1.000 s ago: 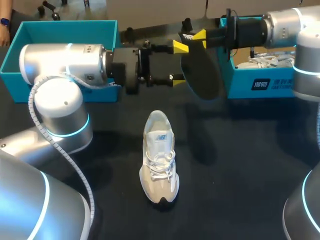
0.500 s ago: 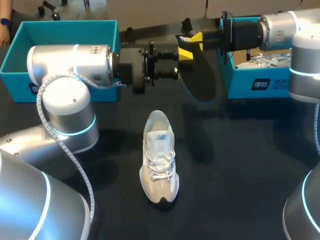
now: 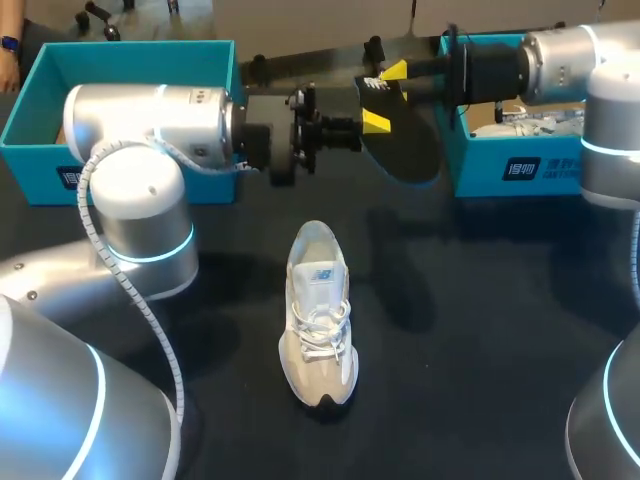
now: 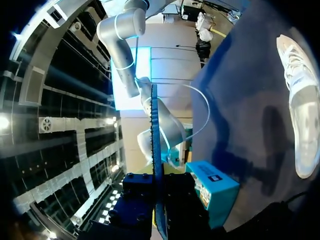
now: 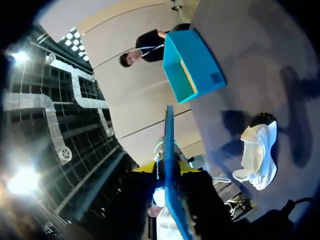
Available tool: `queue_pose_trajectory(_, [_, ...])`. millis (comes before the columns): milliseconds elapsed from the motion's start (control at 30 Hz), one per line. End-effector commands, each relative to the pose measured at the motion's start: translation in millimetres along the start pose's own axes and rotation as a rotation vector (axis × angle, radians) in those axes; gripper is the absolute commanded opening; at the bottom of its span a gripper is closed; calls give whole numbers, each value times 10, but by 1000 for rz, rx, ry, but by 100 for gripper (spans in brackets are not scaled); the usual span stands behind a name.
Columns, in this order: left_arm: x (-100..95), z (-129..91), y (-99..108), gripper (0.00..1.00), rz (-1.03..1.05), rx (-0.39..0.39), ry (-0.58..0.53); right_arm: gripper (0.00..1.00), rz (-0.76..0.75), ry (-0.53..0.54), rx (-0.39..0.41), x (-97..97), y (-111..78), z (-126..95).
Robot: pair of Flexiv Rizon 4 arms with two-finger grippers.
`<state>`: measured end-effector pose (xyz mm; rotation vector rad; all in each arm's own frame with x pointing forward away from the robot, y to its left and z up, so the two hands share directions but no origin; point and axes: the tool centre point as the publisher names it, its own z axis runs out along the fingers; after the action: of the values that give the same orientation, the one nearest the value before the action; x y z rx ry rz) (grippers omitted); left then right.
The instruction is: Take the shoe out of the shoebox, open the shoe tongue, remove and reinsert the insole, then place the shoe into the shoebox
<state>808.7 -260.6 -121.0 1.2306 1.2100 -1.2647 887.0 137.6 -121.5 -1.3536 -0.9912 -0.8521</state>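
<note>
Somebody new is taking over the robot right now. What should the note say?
Left gripper: shut on the insole.
Right gripper: shut on the insole too; it hangs in the air between them.
Shoe: on the table, outside both boxes.
Done: shoe out, insole out.
Left: insole back in, shoe into the left shoebox or right shoebox; cannot tell which.

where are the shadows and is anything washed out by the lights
Head view: the shoe is evenly lit, and soft shadows lie on the dark table beside it, below the held insole. Left wrist view: the shoe glares nearly white. Right wrist view: the shoe is pale too, with shadows nearby.
</note>
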Motion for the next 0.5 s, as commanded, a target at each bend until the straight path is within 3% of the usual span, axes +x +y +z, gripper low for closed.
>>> queue_pose_trajectory(33, [-20,-75,24,0,-5,10,-4,100,-15,-2,-45,-69,-176,-92])
queue_pose_trajectory(500, [-149,-248,15,0,-70,65,-46,100,-167,-56,-119,-323,-654,-397])
